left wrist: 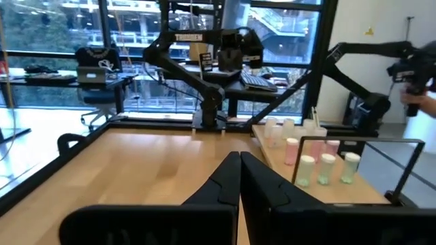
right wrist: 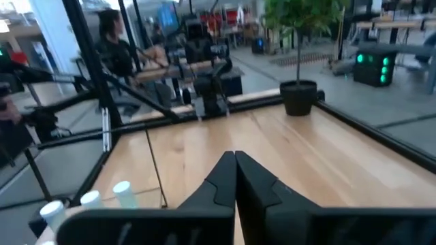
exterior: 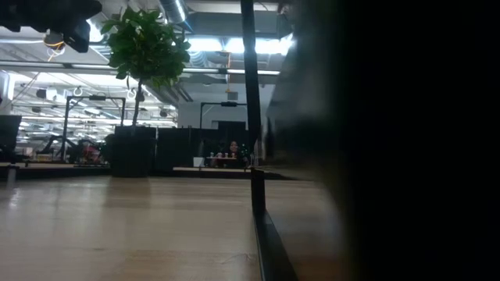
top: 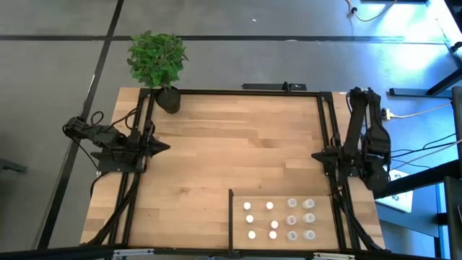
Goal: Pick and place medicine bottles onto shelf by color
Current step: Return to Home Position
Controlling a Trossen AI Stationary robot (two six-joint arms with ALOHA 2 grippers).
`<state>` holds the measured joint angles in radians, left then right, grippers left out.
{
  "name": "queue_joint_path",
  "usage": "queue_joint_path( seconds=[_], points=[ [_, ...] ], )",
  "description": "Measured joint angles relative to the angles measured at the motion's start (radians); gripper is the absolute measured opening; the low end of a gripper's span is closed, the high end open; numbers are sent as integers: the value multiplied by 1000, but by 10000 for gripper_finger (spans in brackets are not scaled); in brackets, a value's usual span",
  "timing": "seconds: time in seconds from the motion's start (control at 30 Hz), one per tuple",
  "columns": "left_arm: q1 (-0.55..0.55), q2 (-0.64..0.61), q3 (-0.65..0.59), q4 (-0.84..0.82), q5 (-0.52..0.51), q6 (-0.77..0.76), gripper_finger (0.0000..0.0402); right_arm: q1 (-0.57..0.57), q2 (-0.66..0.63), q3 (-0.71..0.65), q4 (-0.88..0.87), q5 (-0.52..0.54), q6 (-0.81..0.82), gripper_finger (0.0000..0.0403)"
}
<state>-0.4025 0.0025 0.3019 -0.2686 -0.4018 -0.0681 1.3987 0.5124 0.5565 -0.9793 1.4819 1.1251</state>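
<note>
Several tiny medicine bottles [top: 280, 219] stand upright in rows on the shelf [top: 242, 242], a pale panel with a black edge strip [top: 231, 217] at the table's near right. In the left wrist view the bottles [left wrist: 306, 170] show white, pale and pinkish [left wrist: 291, 151]. Three of them show in the right wrist view [right wrist: 123, 194]. My left gripper [top: 164, 146] is shut and empty at the table's left edge, pointing right. My right gripper [top: 316, 155] is shut and empty at the right edge, pointing left, just beyond the shelf's far side.
A potted plant [top: 159, 61] stands at the table's far left corner. A black frame [top: 245, 92] runs along the table's far and side edges. In the low view the shelf's edge strip [exterior: 256, 203] shows close up. People show in the room beyond the table [right wrist: 116, 47].
</note>
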Motion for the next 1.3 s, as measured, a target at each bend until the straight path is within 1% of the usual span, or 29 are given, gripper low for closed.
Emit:
queue_joint_path(
  seconds=[0.07, 0.13, 0.2, 0.27, 0.37, 0.43, 0.6, 0.77, 0.93, 1.0, 1.1, 1.2, 1.3],
  points=[
    [0, 0, 0, 6, 16, 0, 0, 31, -1, -33, 4, 48, 32, 2],
    [0, 0, 0, 9, 24, 0, 0, 62, -1, -55, 7, 72, 61, 2],
    [0, 0, 0, 11, 27, 0, 0, 85, 0, -60, 31, 72, 78, 2],
    [0, 0, 0, 15, 27, 0, 0, 86, 0, -59, 79, 42, 69, 2],
    [0, 0, 0, 17, 27, 0, 0, 82, 2, -51, 204, -16, -21, 2],
    [0, 0, 0, 17, 27, 0, 0, 71, 2, -51, 309, -43, -117, 2],
    [0, 0, 0, 17, 27, 0, 0, -8, 10, -78, 571, -124, -375, 2],
    [0, 0, 0, 17, 27, 0, 0, -172, 37, -136, 847, -320, -597, 2],
    [0, 0, 0, 17, 26, 1, 0, -367, 68, -197, 1128, -599, -870, 2],
    [0, 0, 0, 17, 26, 13, 0, -435, 74, -215, 1176, -676, -945, 2],
    [0, 0, -2, 19, 26, 49, 0, -517, 73, -239, 1193, -776, -999, 2],
    [0, 0, -14, 18, 27, 81, 0, -577, 54, -267, 1213, -860, -1041, 2],
    [0, 0, -24, 22, 26, 83, 0, -625, 15, -303, 1288, -929, -1089, 2]
  ],
)
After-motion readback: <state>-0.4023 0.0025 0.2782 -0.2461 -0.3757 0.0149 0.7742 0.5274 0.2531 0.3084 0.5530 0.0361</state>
